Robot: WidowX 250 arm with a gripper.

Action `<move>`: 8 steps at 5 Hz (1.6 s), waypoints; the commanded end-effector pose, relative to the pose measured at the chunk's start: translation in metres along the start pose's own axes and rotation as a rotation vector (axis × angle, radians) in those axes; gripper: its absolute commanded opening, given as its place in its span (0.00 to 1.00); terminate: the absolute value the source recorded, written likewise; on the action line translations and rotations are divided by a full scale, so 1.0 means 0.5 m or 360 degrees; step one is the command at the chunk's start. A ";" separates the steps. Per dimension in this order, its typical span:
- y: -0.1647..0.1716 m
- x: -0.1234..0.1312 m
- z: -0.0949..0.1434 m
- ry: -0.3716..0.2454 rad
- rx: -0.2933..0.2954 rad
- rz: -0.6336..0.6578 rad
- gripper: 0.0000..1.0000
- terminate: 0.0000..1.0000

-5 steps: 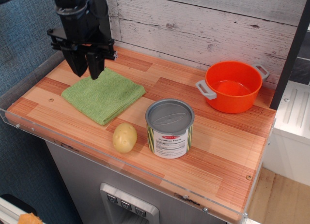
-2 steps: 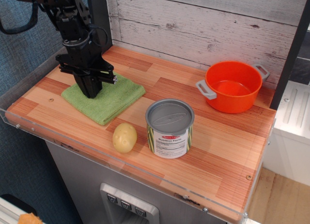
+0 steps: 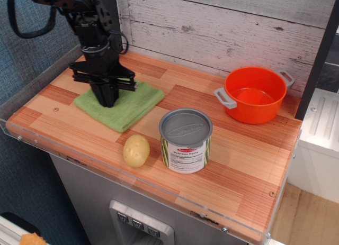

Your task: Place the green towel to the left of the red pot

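1. The gripper [image 3: 107,100] of the black robot arm [image 3: 94,28] pointed straight down onto the green towel [image 3: 123,104], its tip pressed into the cloth near the towel's left-centre.
2. The fingers appeared drawn close together at the tip. Whether they pinched a fold of the towel or merely pressed on it could not be told.
3. The green towel lay flat on the left part of the wooden counter [image 3: 238,150], turned so that one corner pointed toward the near edge.
4. The red pot [image 3: 255,94] stood upright and open at the far right of the counter, close to the whitewashed plank wall [image 3: 228,28]. Its grey side handles pointed left-near and right-far. The pot was well apart from the towel.
5. A labelled tin can [image 3: 186,140] with a grey lid stood upright near the centre of the counter, between the towel and the pot and nearer the front.
6. A potato [image 3: 136,150] lay just left of the can, near the front edge, close to the towel's near corner without touching it.
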State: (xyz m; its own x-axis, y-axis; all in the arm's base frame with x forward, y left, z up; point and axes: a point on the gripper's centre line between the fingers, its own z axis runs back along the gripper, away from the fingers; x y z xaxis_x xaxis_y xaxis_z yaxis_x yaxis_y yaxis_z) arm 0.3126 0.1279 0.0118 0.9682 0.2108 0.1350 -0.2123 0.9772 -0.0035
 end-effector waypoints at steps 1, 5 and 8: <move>-0.054 0.032 -0.007 -0.0063 -0.0039 0.0089 0.00 0.00; -0.204 0.090 -0.011 -0.0076 -0.0111 0.0004 0.00 0.00; -0.210 0.100 0.009 -0.0091 -0.0096 0.0113 0.00 0.00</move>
State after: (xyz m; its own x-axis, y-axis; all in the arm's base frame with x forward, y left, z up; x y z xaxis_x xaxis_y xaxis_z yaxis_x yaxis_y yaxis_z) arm 0.3807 0.0397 0.0105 0.9439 0.2886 0.1607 -0.2808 0.9572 -0.0698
